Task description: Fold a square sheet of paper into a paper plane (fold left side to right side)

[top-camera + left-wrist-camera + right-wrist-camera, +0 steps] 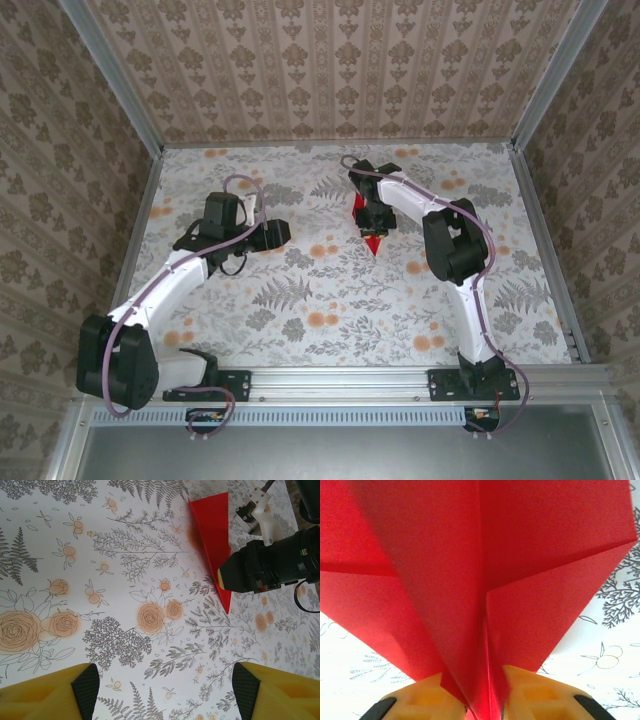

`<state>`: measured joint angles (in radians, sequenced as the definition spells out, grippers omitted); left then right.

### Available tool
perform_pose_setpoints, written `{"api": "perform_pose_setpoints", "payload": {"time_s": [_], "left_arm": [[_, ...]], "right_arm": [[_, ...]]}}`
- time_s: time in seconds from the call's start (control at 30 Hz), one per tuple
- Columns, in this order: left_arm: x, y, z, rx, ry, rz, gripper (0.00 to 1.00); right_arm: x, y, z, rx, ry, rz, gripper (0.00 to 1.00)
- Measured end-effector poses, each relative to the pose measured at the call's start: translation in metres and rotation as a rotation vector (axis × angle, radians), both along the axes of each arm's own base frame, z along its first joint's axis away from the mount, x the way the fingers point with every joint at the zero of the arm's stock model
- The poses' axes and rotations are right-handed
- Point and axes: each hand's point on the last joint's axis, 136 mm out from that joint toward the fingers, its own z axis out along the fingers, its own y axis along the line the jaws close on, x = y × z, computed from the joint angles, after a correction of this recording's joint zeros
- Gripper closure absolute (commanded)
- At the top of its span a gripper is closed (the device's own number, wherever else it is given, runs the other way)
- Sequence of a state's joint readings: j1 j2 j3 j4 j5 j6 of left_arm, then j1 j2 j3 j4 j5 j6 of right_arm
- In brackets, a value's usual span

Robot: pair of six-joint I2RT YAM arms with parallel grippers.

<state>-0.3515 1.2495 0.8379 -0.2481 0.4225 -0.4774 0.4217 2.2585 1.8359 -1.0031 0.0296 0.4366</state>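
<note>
The paper plane (373, 242) is a narrow red dart with a centre crease, right of the table's middle. In the left wrist view the paper plane (212, 535) rests on the cloth, its tip pointing toward the camera. My right gripper (368, 222) stands over it, and in its own view the yellow fingers (420, 700) sit close on either side of the plane's (480, 580) centre fold. The right gripper (485, 707) is opening around that fold. My left gripper (282, 233) hovers to the plane's left, apart from it. The left gripper (165, 690) is open wide with only cloth between its pads (86, 690).
A floral cloth (300, 290) with orange flowers and grey leaves covers the table. Patterned walls (330, 70) close the back and both sides. The metal rail (400, 380) carrying the arm bases runs along the near edge.
</note>
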Motion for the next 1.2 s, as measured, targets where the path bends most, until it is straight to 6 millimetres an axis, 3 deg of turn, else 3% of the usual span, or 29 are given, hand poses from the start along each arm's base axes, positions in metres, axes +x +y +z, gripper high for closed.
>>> {"api": "perform_pose_setpoints", "payload": {"time_s": [0.3,0.43,0.53,0.67,0.77,0.87,0.97,1.07,1.2], "left_arm": [[0.001,0.002,0.001,-0.012,0.004,-0.001,0.26],[0.002,0.005,0.002,-0.019,0.006,0.007,0.25],[0.005,0.010,0.002,-0.027,0.005,0.020,0.25],[0.010,0.021,0.004,-0.039,-0.002,0.065,0.23],[0.014,0.036,0.011,-0.028,-0.042,0.124,0.20],[0.021,0.062,0.023,0.013,-0.110,0.228,0.18],[0.026,0.096,0.033,0.094,-0.195,0.353,0.16],[0.027,0.123,0.036,0.204,-0.311,0.433,0.16],[0.024,0.149,0.011,0.383,-0.410,0.470,0.14]], "right_arm": [[-0.003,0.001,0.001,-0.027,-0.002,0.027,0.64],[-0.004,-0.003,0.017,-0.041,-0.024,0.029,0.61],[-0.006,-0.006,0.046,-0.042,-0.083,0.031,0.53],[-0.022,-0.021,0.107,-0.022,-0.223,0.036,0.37],[-0.041,-0.039,0.153,0.003,-0.378,0.036,0.20],[-0.059,-0.068,0.180,0.021,-0.542,-0.004,0.01],[-0.070,-0.114,0.175,0.002,-0.646,-0.111,0.00],[-0.076,-0.163,0.151,-0.046,-0.710,-0.240,0.00],[-0.086,-0.202,0.105,-0.133,-0.744,-0.307,0.00]]}}
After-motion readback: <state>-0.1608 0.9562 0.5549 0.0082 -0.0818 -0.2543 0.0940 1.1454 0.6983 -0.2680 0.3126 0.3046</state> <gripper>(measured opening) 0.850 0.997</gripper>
